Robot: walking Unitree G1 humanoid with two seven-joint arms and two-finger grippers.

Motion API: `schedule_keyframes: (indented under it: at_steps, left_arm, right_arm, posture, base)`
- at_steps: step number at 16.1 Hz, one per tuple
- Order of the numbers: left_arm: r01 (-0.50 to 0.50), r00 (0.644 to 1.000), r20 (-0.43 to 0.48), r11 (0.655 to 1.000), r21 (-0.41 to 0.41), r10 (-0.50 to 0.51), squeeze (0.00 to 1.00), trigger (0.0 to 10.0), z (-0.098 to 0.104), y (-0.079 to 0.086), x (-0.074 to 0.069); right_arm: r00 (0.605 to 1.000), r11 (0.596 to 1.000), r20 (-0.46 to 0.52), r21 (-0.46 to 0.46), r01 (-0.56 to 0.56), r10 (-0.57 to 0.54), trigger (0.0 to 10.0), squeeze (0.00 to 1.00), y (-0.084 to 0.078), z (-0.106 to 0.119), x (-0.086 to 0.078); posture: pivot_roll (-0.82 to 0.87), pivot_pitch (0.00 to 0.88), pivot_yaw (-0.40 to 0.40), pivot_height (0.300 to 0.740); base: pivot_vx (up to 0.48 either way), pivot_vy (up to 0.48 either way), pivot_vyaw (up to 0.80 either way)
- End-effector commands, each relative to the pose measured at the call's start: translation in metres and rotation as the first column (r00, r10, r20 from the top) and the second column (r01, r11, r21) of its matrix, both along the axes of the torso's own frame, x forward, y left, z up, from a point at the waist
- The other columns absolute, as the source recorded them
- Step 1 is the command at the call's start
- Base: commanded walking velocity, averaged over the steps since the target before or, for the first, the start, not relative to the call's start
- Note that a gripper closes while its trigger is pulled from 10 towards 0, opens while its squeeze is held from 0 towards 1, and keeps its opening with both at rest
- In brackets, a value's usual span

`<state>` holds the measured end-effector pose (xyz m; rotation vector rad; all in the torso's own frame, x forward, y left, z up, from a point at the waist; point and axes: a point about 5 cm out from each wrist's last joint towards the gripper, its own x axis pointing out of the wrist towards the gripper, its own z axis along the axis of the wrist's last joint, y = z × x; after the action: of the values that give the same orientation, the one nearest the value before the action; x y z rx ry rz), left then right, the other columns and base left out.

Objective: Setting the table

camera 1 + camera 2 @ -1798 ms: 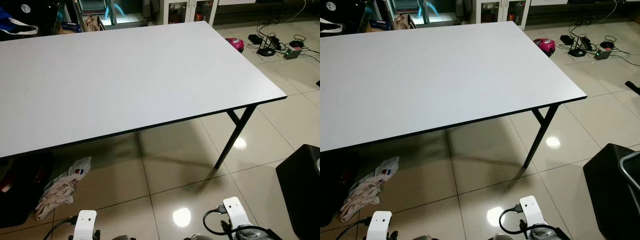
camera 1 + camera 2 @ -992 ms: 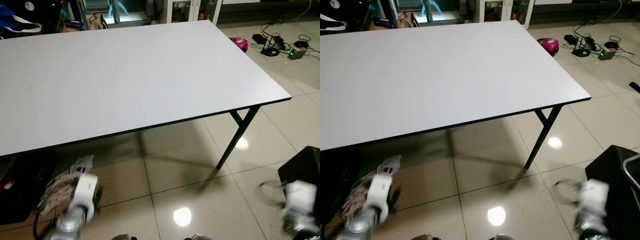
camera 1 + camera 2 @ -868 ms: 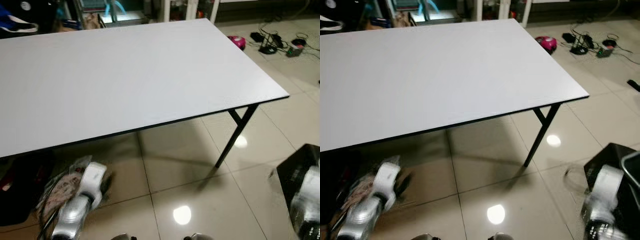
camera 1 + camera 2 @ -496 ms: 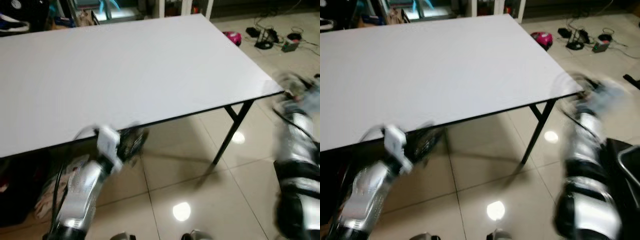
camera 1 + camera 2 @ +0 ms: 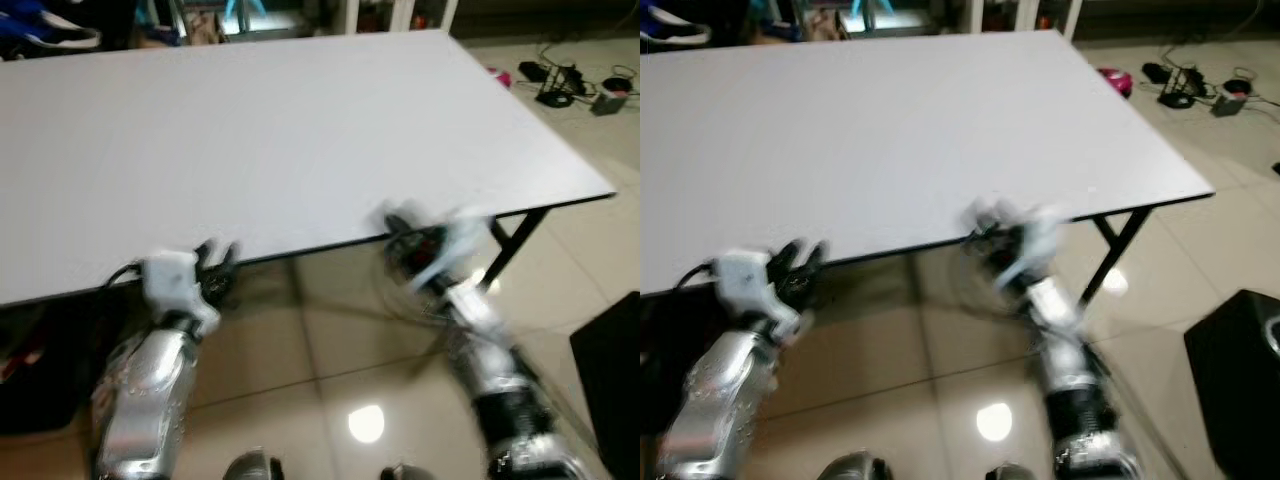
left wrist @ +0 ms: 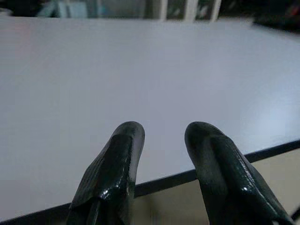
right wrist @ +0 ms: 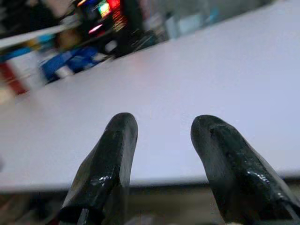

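While blurred overhead, wrist views show parted jaws at table (image 5: 300,130) edge.

The right gripper (image 5: 405,235) is smeared by motion blur at the table (image 5: 300,130) edge; the table's 9 o'clock side is cropped.

Both arms are silver metal with a shiny, rounded forearm. The left arm (image 5: 145,385) carries a white block at the wrist, and a thin black cable loops beside this block. The left gripper (image 6: 164,140) has two thick glossy black fingers (image 6: 119,168) with rounded tips. The right gripper (image 7: 161,129) looks the same; the right arm (image 5: 1065,375) has a dark ring lower on it
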<state>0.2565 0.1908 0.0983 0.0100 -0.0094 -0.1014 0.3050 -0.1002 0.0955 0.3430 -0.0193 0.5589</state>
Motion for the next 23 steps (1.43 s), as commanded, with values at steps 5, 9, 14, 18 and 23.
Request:
schedule_keyframes:
  at_steps: [5, 9, 14, 18, 23]
  left_arm:
    - [0.003, 1.0, 0.002, 0.999, 0.052, -0.003, 0.0, 10.0, 0.004, -0.008, 0.003]
    - [0.036, 0.999, 0.019, 0.997, 0.065, -0.038, 0.0, 10.0, 0.009, -0.022, 0.01]
    - [0.079, 0.997, 0.0, 0.993, 0.085, -0.08, 0.0, 10.0, 0.004, -0.034, 0.011]
    - [0.091, 0.996, -0.001, 0.991, 0.094, -0.091, 0.0, 10.0, 0.004, -0.038, 0.011]
    - [0.1, 0.995, -0.027, 0.99, 0.1, -0.098, 0.0, 10.0, -0.004, -0.038, 0.009]
  right_arm:
    - [0.999, 0.999, -0.004, -0.028, -0.042, 0.042, 10.0, 0.0, -0.002, 0.0, -0.006]
    - [0.994, 0.992, 0.008, -0.049, -0.113, 0.113, 10.0, 0.0, 0.006, 0.002, -0.012]
    - [0.99, 0.984, -0.007, -0.112, -0.137, 0.137, 10.0, 0.0, 0.013, -0.002, -0.01]
    - [0.989, 0.981, -0.01, -0.126, -0.146, 0.146, 10.0, 0.0, 0.017, 0.0, -0.007]
    - [0.985, 0.976, 0.001, -0.139, -0.17, 0.172, 10.0, 0.0, 0.024, -0.002, -0.01]
  posture:
    - [-0.11, 0.096, 0.008, 0.74]
    - [-0.11, 0.094, 0.007, 0.74]
    - [-0.11, 0.096, 0.01, 0.74]
    - [-0.1, 0.095, 0.009, 0.74]
    - [-0.1, 0.089, 0.012, 0.74]
  base:
    - [0.0, 0.48, 0.0]
    - [0.0, 0.48, 0.0]
    - [0.0, 0.48, 0.0]
    - [0.0, 0.48, 0.0]
    - [0.0, 0.48, 0.47]
